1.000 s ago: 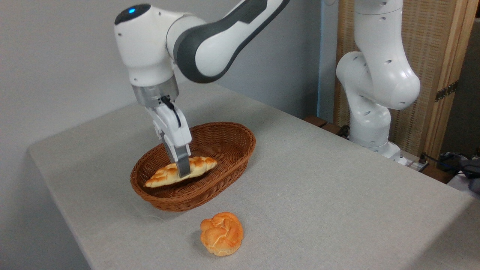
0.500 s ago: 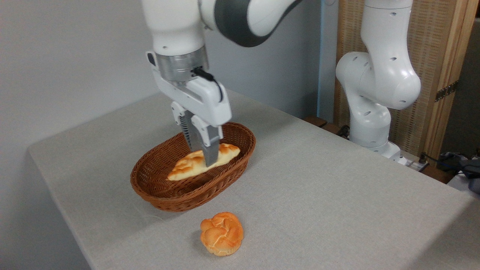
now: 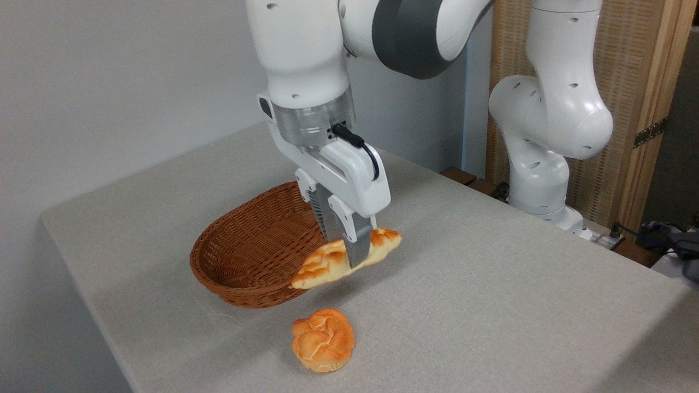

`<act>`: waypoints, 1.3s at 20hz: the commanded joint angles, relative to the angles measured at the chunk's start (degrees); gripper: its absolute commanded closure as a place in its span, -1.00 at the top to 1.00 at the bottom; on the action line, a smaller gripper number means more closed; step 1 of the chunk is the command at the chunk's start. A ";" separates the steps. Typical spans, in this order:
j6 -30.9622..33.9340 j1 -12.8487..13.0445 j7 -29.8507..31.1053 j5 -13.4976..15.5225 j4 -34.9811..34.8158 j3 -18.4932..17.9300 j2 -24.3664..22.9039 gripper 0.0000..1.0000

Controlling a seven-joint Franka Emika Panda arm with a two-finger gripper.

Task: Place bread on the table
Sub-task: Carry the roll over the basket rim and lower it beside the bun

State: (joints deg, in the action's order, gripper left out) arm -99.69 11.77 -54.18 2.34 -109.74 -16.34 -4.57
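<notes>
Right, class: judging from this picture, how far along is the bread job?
Done: the bread is out of the basket. In hand: the end effector grips its middle, holding it above the table. Left: lower it onto the cloth, near the round roll, and release.

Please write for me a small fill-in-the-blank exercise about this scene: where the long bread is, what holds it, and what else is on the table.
1. The tool is shut on the braided ____.
2. The bread hangs in the air, beside the right end of the wicker ____.
3. The round knotted roll lies on the grey ____, in front of the basket.

Missing words: bread; basket; table
</notes>
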 commanded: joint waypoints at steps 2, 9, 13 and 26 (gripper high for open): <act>0.73 -0.42 -7.76 -1.72 -3.19 -0.62 -0.35 0.04; 0.55 -1.66 -12.17 -1.72 -4.69 -0.62 1.06 1.00; 0.11 -1.57 -12.17 -2.07 -4.60 -0.62 1.32 1.00; -2.34 -1.57 -11.65 -1.20 -2.50 -0.44 0.88 1.00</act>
State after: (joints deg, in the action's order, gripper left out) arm -100.42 10.03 -65.33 1.24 -113.82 -16.67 -3.02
